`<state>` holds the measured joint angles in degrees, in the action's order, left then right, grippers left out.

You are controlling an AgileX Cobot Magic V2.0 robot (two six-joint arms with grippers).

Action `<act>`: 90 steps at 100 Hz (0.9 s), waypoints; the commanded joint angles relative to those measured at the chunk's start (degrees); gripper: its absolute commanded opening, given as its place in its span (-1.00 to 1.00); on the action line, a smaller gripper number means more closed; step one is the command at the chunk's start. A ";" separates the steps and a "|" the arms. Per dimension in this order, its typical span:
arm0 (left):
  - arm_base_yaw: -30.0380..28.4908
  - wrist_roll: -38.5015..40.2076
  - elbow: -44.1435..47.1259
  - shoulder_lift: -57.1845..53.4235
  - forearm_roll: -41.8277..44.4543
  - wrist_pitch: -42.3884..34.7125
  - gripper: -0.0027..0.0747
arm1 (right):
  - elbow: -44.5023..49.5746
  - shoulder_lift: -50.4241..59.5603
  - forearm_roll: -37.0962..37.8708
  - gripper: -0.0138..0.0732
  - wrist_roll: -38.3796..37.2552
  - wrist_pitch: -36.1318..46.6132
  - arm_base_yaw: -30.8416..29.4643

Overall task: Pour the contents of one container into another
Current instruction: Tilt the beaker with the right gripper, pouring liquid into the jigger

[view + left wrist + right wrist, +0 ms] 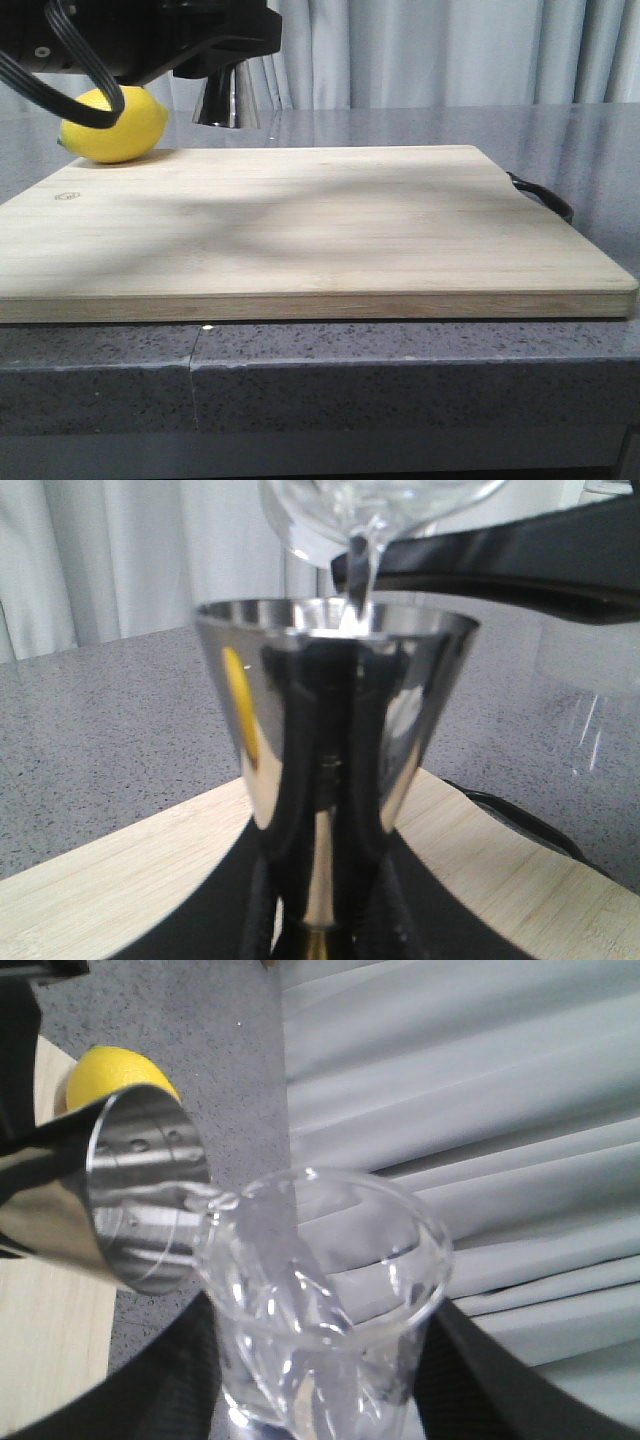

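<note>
A: What takes up most of the scene?

B: A grey speckled stone counter [400, 370], with pale grey pleated curtains [450, 50] hanging behind its far edge. On the counter lies a large pale wooden cutting board [300, 230] with a dark handle [545, 197] at its right side.

A: And on the board?

B: A yellow lemon [115, 125] rests at the far left corner. Just to its right, the flared lower cone of the tall shiny steel hourglass-shaped jigger [227, 98] shows below a black arm body that fills the upper left of the front view.

A: Who holds the jigger?

B: The left gripper [320, 920]. In the left wrist view its black fingers [365, 900] press on either side of the narrow waist, where a thin gold band [318, 945] peeks out, so it is clamped on the jigger, held upright above the far left part of the board.

A: Where is the beaker?

B: The small clear glass beaker [320, 1310] is tipped over the jigger's upper rim [335, 615], its pouring lip [222, 1203] at the edge of the steel cup. A thin stream of clear liquid [358, 575] runs into the cup.

A: And the right gripper?

B: The right gripper [320, 1415] sits around the beaker, black fingers [500, 1380] flanking the glass on both sides, gripping it.
</note>
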<state>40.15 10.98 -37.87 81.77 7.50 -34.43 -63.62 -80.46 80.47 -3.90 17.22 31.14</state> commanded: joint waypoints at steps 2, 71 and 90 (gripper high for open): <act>0.37 0.39 -1.58 -1.51 -0.43 -5.18 -0.98 | -2.31 2.20 0.28 -0.05 0.31 0.42 -0.02; 0.37 0.39 -1.58 -1.51 0.66 -5.18 -0.98 | -2.31 2.20 3.81 -0.05 0.31 0.28 -0.02; 0.37 0.39 -1.58 -1.51 0.66 -5.18 -0.98 | -2.31 2.20 5.33 -0.05 0.31 -0.08 -0.02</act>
<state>40.15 10.98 -37.87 81.77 8.42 -34.43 -63.71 -80.46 85.85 -3.79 17.13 31.14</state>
